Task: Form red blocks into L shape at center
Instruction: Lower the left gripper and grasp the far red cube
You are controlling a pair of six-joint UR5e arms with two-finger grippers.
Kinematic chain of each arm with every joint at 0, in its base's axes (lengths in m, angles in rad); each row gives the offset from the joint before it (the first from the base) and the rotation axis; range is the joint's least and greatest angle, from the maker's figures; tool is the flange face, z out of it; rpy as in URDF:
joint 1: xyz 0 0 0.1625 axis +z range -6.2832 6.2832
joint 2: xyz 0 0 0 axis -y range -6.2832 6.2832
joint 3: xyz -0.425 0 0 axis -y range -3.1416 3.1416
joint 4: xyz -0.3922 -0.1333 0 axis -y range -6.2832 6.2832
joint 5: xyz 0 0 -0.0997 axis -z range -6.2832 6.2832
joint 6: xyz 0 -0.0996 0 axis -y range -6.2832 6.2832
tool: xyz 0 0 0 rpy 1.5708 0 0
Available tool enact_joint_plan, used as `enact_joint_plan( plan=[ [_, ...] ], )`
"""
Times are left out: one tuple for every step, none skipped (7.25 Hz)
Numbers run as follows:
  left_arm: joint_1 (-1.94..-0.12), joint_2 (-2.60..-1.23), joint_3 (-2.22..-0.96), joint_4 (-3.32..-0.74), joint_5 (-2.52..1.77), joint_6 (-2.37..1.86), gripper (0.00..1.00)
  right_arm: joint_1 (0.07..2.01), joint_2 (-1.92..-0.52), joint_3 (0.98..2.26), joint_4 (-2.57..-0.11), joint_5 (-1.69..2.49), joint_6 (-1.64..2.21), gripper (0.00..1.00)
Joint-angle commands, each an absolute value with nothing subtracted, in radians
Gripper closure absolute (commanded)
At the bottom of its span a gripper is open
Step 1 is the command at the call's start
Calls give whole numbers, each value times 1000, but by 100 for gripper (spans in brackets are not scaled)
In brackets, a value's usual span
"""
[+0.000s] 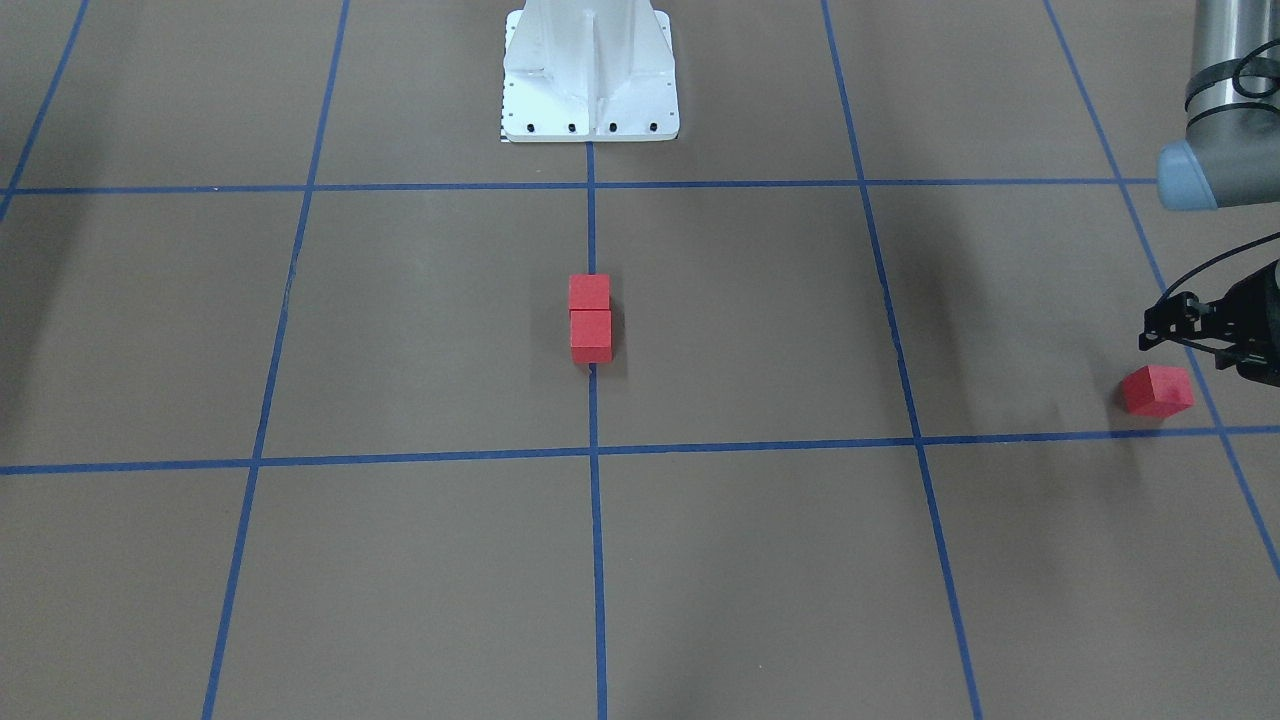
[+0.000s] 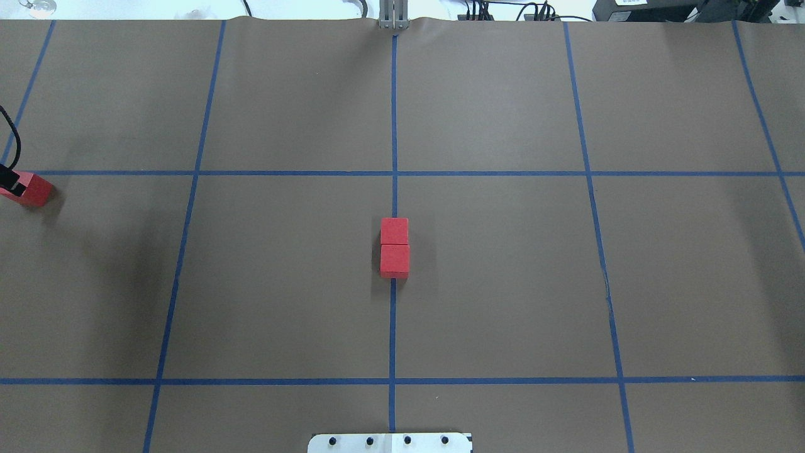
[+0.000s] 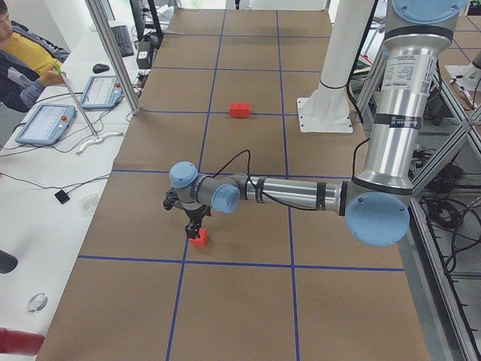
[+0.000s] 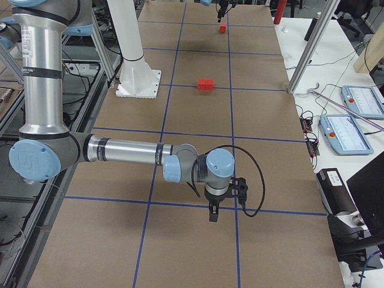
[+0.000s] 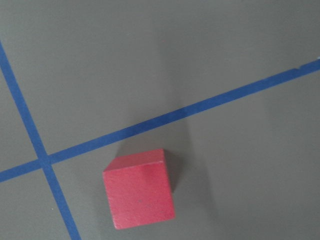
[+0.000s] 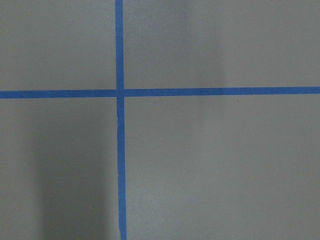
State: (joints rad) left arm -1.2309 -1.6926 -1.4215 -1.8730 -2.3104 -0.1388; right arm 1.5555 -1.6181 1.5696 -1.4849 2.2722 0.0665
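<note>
Square your left gripper (image 3: 195, 228), whose jaw state I cannot tell, over the lone red block (image 1: 1158, 390) by the table's (image 2: 94, 283) left edge, matching its skewed faces before descending

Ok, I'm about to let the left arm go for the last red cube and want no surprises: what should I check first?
1. Two small matte red cubes touching in line on the centre blue tape: ok.
2. Third red cube lying flat, nothing against it: ok.
3. Left jaws centred over that cube: cannot tell.
4. Left jaws open: cannot tell.
5. Brown floor bare beside the pair for the L's foot: ok.
6. Right arm away from centre: ok.
</note>
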Motion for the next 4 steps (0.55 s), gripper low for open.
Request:
enact_joint_plan(
  plan=[
    [-1227,-1689,-1340,-2000,-2309,-216,0,1555,-1617,1572,-1483,2272,66,1],
    [-1226,-1690,-1339,-2032,-2310,-294,0,1555,-1617,1572,-1485,2272,66,1],
    [-1226,-1690,-1336,-2051,-2309,-311,0,1555,-1617,1574,-1485,2272,64,1],
    [-1224,-1693,-1332,-2051,-2309,-313,0,1555,-1617,1574,-1485,2272,64,1]
  ],
)
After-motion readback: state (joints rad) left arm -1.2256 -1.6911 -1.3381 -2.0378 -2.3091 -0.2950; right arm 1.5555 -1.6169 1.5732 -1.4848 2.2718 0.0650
